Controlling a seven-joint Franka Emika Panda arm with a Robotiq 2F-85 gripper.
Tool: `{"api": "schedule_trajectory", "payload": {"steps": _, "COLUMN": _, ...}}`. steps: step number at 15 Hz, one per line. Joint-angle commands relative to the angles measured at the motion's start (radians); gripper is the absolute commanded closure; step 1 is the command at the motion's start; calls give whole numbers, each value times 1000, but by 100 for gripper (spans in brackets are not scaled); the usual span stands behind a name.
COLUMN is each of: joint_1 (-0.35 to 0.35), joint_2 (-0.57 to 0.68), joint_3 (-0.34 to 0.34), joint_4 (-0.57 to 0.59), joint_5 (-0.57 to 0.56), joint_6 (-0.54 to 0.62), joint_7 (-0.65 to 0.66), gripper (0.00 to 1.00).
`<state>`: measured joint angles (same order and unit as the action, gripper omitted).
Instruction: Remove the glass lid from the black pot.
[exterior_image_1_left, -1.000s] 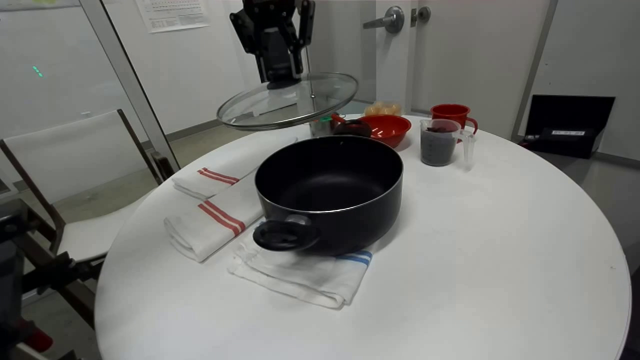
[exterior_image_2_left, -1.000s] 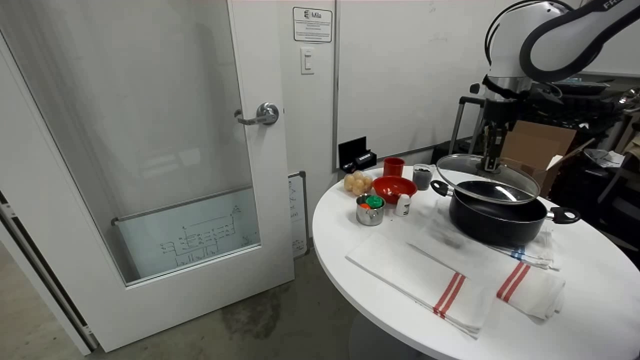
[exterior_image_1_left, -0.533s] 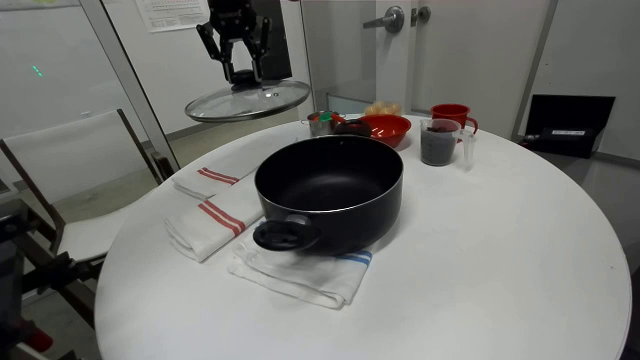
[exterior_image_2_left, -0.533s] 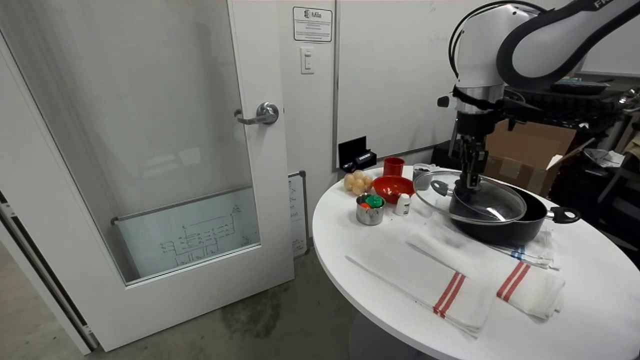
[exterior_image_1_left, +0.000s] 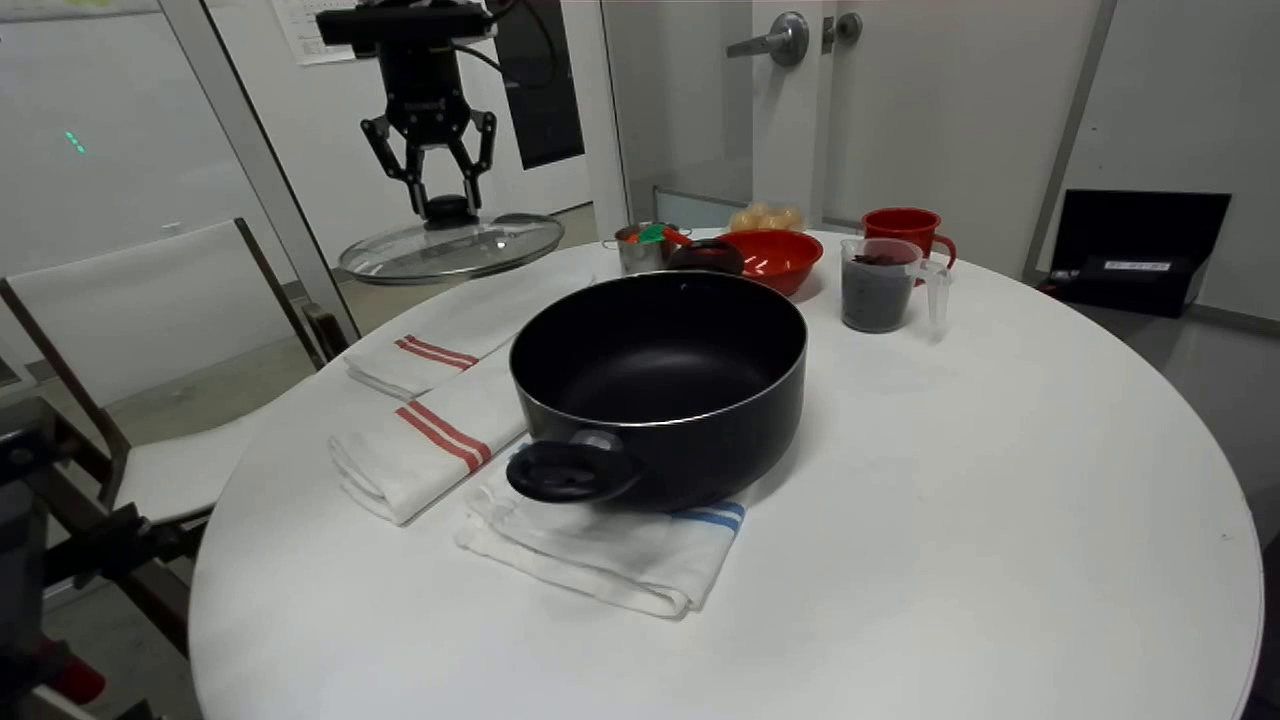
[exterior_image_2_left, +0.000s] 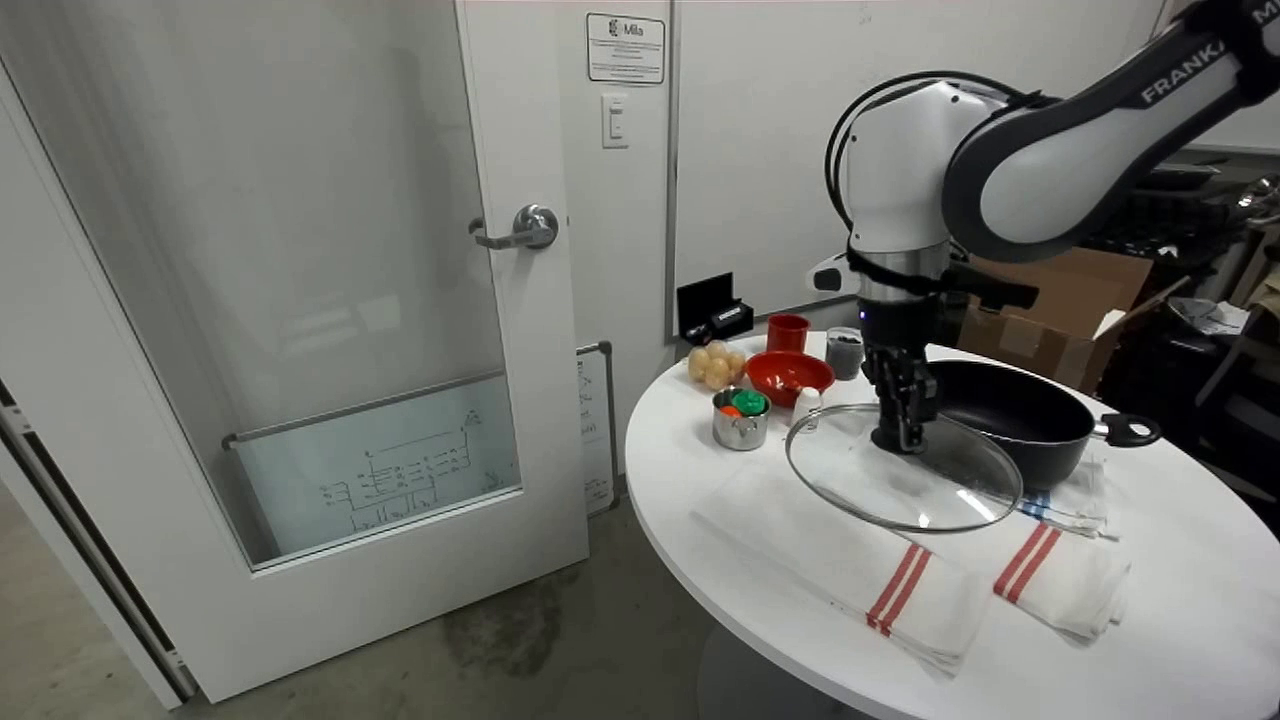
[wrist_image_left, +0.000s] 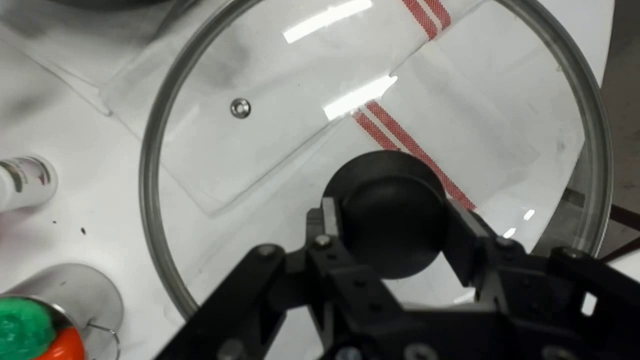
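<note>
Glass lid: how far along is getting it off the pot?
Done: the black pot stands uncovered. In hand: the gripper grips the lid by its knob, in the air over the striped towels. Left, probably: setting the lid down and letting go.

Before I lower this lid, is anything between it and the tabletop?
Yes: two folded red-striped towels lie on the tabletop beneath, visible through the glass lid in the wrist view. The gripper holds the lid's knob.
</note>
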<state>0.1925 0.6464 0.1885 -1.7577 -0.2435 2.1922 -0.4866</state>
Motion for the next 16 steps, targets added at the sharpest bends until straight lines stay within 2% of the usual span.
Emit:
{"api": "schedule_trajectory", "payload": {"steps": 1, "joint_1": 9, "joint_2": 77, "joint_3": 2, "joint_4": 49, "joint_5": -57, "joint_6": 21, "joint_7": -61, "gripper": 74}}
{"api": "schedule_trajectory", "payload": {"steps": 9, "joint_1": -11, "joint_2": 177, "joint_3": -1, "joint_4": 31, "joint_5": -122, "joint_6": 229, "joint_7": -145, "gripper": 74}}
{"api": "schedule_trajectory", "payload": {"steps": 16, "joint_1": -25, "joint_2": 208, "joint_3": -34, "joint_4": 28, "joint_5": -149, "joint_6": 295, "joint_7": -179, "gripper": 74}}
